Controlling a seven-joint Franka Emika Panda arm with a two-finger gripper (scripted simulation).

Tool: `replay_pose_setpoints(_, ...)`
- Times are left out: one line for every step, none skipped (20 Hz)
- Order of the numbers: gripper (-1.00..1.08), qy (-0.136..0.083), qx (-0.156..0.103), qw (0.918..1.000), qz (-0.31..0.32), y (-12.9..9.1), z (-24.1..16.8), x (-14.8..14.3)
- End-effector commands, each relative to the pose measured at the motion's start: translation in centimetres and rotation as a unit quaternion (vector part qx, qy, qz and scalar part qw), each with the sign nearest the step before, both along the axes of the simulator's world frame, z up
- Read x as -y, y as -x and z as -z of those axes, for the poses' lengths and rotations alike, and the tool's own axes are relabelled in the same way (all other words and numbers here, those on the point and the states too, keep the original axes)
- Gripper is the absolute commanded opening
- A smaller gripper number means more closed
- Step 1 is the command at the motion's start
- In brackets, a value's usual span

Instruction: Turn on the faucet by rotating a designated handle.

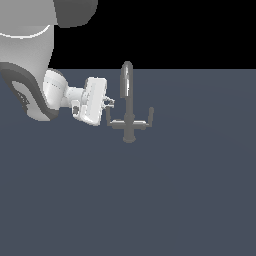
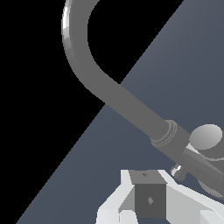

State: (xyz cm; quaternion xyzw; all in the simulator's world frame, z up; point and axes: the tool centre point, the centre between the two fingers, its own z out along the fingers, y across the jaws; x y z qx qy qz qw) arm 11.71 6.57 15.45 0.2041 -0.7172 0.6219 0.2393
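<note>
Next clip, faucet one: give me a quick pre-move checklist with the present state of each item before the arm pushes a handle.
1. Faucet upright on the floor: ok.
2. Both handles visible, left handle and right handle as the exterior view shows them: ok.
3. Claw beside the left handle: ok, close to its upper end.
4. Claw touching that handle: cannot tell; the exterior view is too small, and the wrist view shows no contact.
5. Claw open or shut: cannot tell.
6. Spout out of the claw's way: ok, it rises past the handle in the wrist view.
</note>
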Motion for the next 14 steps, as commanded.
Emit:
replay_pose_setpoints(-1.0,0.008,-0.023,0.9997,-0.008,-0.1,0.8,-0.3)
replay_pose_setpoints(-1.0,0.01,-0.031,0.9994,-0.011,-0.1,1.0,-0.4)
replay_pose_setpoints(-1.0,0.013,-0.038,0.9991,-0.013,-0.1,1.3,-0.5)
replay_pose_setpoints(-1.0,0.015,-0.044,0.9988,-0.015,-0.1,1.5,-0.6)
replay_pose_setpoints(-1.0,0.017,-0.05,0.9985,-0.017,-0.1,1.7,-0.6)
replay_pose_setpoints(-1.0,0.018,-0.055,0.9981,-0.019,-0.1,1.8,-0.7)
replay_pose_setpoints(-1.0,0.02,-0.059,0.9978,-0.02,-0.1,2.0,-0.8)
replay_pose_setpoints(-1.0,0.021,-0.063,0.9976,-0.021,-0.1,2.1,-0.8)
replay_pose_setpoints(-1.0,0.022,-0.066,0.9973,-0.022,-0.1,2.2,-0.8)
replay_pose_setpoints(-1.0,0.023,-0.068,0.9971,-0.023,-0.1,2.3,-0.9)
replay_pose_setpoints(-1.0,0.024,-0.07,0.997,-0.023,-0.1,2.4,-0.9)
replay_pose_setpoints(-1.0,0.024,-0.071,0.9969,-0.024,-0.1,2.4,-0.9)
replay_pose_setpoints(-1.0,0.024,-0.071,0.9969,-0.024,-0.1,2.4,-0.9)
replay_pose_setpoints(-1.0,0.024,-0.071,0.9969,-0.024,-0.1,2.4,-0.9)
